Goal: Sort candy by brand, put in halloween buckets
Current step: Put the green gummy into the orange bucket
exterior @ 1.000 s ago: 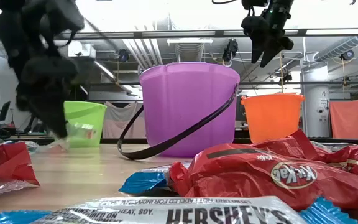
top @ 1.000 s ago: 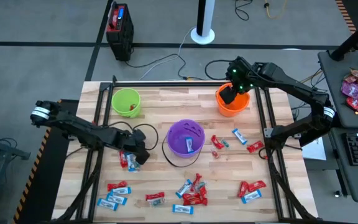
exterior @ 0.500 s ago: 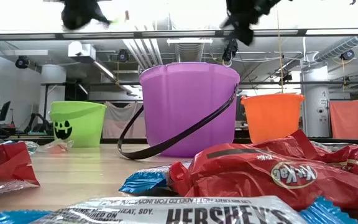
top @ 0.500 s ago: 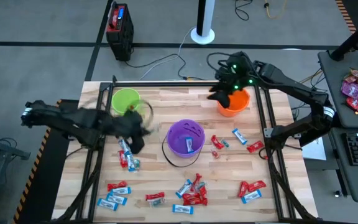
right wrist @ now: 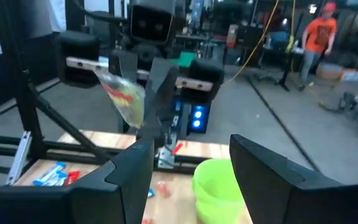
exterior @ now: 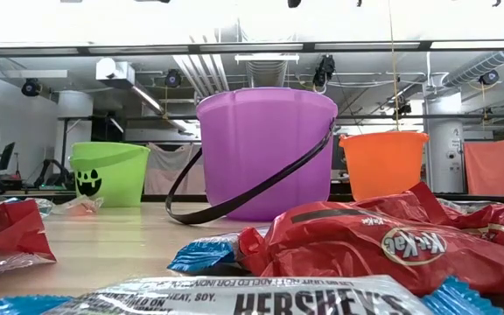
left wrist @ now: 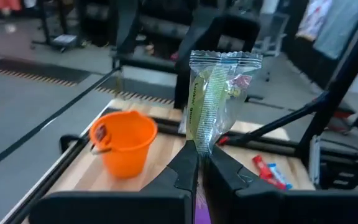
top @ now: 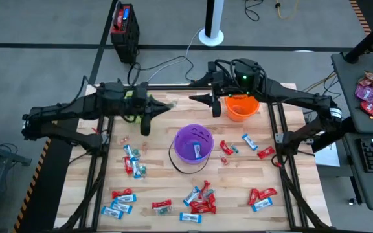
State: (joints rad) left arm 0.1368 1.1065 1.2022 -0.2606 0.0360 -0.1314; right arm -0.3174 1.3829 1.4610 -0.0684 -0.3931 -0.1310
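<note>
Three halloween buckets stand on the desk: the lime green bucket (exterior: pixel 108 173) near the far left corner, the purple bucket (top: pixel 193 144) at the middle with its thin black handle lying down, and the orange bucket (top: pixel 241 107) toward the far right corner.

The left gripper (left wrist: pixel 197 160) is raised above the far edge of the desk, close to the green bucket, its fingers pinched tight on one clear candy bag (left wrist: pixel 218 99) with green and red inside; the bag stands upright above the fingertips.

The right gripper (right wrist: pixel 188 165) hangs in the air facing it, above the far edge just left of the orange bucket, its two fingers spread wide with nothing between them.

The candy (top: pixel 201 199) lies loose over the near half of the desk in about six clusters, red wrappers mixed with light blue and white ones; the pieces overlap too much for an exact count. At least one wrapped piece lies inside the purple bucket.
</note>
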